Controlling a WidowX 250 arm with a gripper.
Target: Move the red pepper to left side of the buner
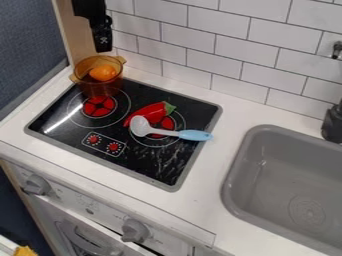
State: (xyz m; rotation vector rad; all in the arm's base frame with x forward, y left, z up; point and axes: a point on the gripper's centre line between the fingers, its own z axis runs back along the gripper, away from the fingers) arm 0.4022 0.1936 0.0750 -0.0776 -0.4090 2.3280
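In the amber pot (97,89), an orange item (103,72) rests.

You lose the black arm (88,9) past the top edge, the sink (230,186) at right, a yellow item (25,251) at bottom, too cropped to name. Spoon (139,126) hides part of your red pepper (151,112); both mask the right burner (167,123).

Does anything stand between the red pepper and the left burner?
Nothing visible stands directly between the red pepper and the left burner. The orange pot stands at that burner's back edge, and the spoon lies along the pepper's near side.
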